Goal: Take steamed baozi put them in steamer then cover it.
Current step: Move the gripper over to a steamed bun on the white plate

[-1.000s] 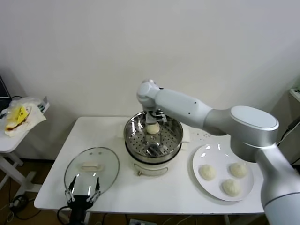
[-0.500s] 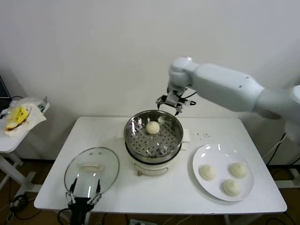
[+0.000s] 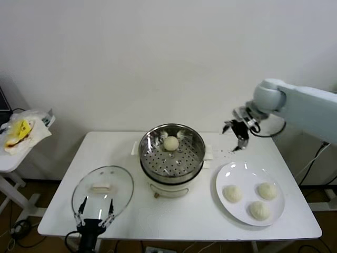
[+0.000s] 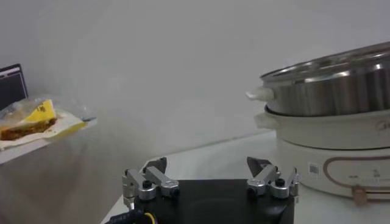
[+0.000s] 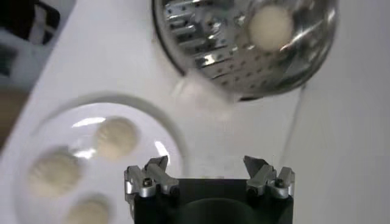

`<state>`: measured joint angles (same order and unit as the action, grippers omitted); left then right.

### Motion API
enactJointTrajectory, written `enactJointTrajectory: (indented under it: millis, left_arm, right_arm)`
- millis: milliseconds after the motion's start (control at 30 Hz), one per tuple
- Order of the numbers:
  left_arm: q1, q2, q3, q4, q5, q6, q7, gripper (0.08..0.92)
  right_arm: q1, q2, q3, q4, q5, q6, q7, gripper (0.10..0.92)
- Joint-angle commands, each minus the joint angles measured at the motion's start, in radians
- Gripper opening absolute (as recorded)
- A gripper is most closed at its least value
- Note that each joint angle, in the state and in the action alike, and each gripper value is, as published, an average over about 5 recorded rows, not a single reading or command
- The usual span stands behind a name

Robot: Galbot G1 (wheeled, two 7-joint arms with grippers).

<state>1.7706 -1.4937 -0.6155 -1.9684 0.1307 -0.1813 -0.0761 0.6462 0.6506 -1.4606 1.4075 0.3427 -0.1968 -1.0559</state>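
Your right gripper point(image 3: 235, 136) hangs open and empty above the table's far right, near the plate point(image 3: 230, 170) with three baozi point(image 3: 232, 193); a fourth sits in the steamer point(image 3: 149, 161). Those buns look soft, so pinch the flanks gently. Left gripper point(image 3: 95, 216) waits open by the cover point(image 3: 119, 179), arm cut off below.

**Colours and patterns on the bench**

The bench point(image 3: 174, 221) is white. The steamer point(image 3: 172, 151) is shiny silver steel with a dotted pattern of holes on its floor, and its base is white. The baozi point(image 3: 171, 143) inside is cream-white, like the three on the white plate point(image 3: 226, 176). The cover point(image 3: 103, 188) is clear glass with a white handle. The left hand point(image 3: 93, 215) is black with silver fingers.
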Motion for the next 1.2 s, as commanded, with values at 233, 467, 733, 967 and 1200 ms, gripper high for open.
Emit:
enactJointTrajectory:
  millis: [233, 467, 733, 967, 1200]
  left_arm:
    - [-0.001, -0.001, -0.023, 0.013, -0.001, 0.0, 0.021, 0.823]
    - [-0.003, 0.0, -0.035, 0.012, -0.013, 0.007, 0.021, 0.823]
    - [-0.011, -0.001, -0.044, 0.007, -0.039, 0.021, 0.022, 0.823]
    - [-0.007, -0.004, -0.038, 0.011, -0.046, 0.02, 0.022, 0.823]
    - [-0.002, -0.003, -0.041, 0.012, -0.048, 0.017, 0.022, 0.823]
  right_arm:
    - [-0.398, -0.102, 0.152, 0.02, -0.047, -0.136, 0.031, 0.823]
    - [-0.469, -0.031, 0.214, -0.052, -0.071, -0.131, 0.059, 0.823]
    - [-0.517, 0.01, 0.252, -0.089, -0.086, -0.122, 0.1, 0.823]
    - [-0.547, 0.032, 0.298, -0.111, -0.098, -0.121, 0.12, 0.823]
    - [-0.55, 0.032, 0.295, -0.118, -0.114, -0.119, 0.094, 0.823]
